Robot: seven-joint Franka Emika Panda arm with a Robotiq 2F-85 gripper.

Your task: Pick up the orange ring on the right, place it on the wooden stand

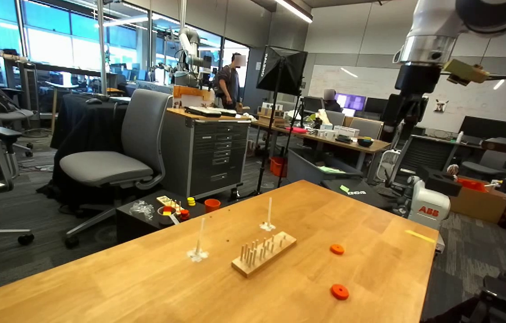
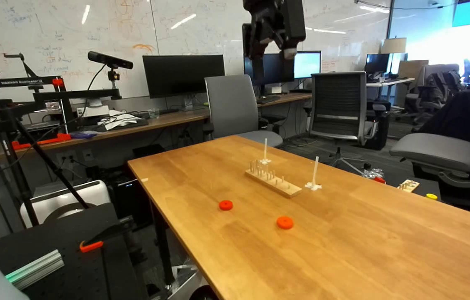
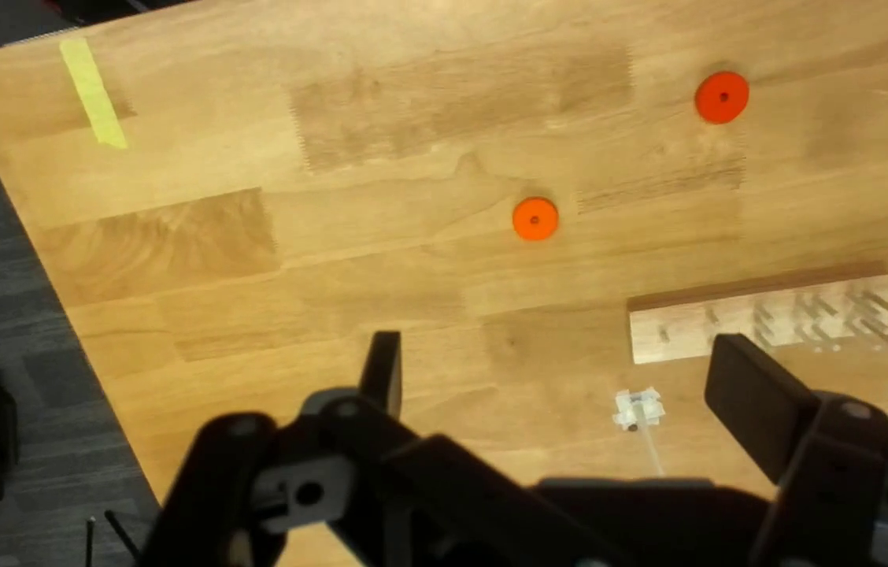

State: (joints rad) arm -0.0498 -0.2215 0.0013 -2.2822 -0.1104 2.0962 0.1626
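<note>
Two flat orange-red rings lie on the wooden table. The more orange ring (image 1: 337, 249) lies nearer the single-peg end of the stand; it is the right one in an exterior view (image 2: 285, 222) and the left one in the wrist view (image 3: 534, 219). The redder ring (image 1: 339, 292) also shows in an exterior view (image 2: 226, 205) and right in the wrist view (image 3: 723, 97). I cannot tell which is meant. The wooden stand (image 1: 275, 252) is a pale board with several thin pegs, also in the wrist view (image 3: 680, 344). My gripper (image 3: 558, 346) is open, empty, high above the table (image 2: 273, 68).
Two thin pale uprights (image 1: 201, 233) (image 1: 269, 211) stand on white tape beside the stand. A yellow tape strip (image 3: 94, 93) lies near the table's corner. A low black box (image 1: 138, 226) with small items stands beyond the table's edge.
</note>
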